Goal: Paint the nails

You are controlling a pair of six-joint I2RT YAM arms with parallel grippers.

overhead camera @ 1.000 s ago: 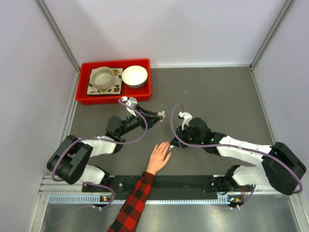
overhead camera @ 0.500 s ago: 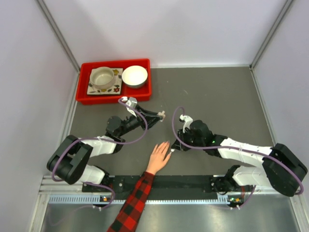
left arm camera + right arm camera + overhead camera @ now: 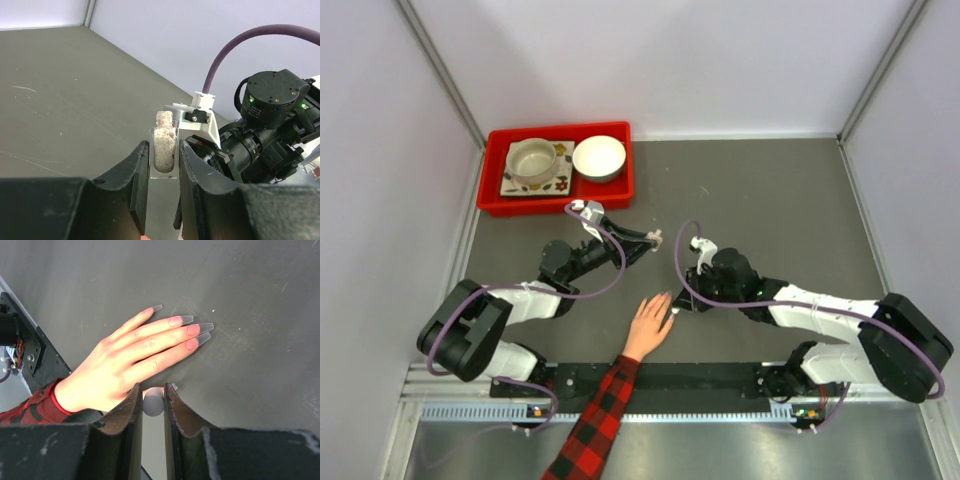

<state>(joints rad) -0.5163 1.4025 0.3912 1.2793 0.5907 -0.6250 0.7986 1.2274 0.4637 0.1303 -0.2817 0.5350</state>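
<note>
A light-skinned hand (image 3: 650, 325) with a red-and-black plaid sleeve (image 3: 595, 420) lies flat, palm down, on the grey table. In the right wrist view its fingers are close together, and the nails (image 3: 192, 331) are pink with long clear tips. My right gripper (image 3: 152, 390) is shut on a white round brush cap (image 3: 153, 401), right beside the hand's lower edge. The brush and whatever is under it are hidden. My left gripper (image 3: 164, 150) is shut on a small glass bottle (image 3: 164, 142) of pale speckled polish, open at the top, held above the table beyond the hand (image 3: 655, 238).
A red tray (image 3: 492, 195) at the back left holds a patterned plate with a beige cup (image 3: 532, 160) and a white bowl (image 3: 599, 157). The right arm's wrist (image 3: 272, 100) is to the right of the bottle. Whitish walls enclose the table on three sides.
My right gripper has shifted slightly, staying at the edge of the hand. The left arm, the bottle and the hand have not visibly moved.
</note>
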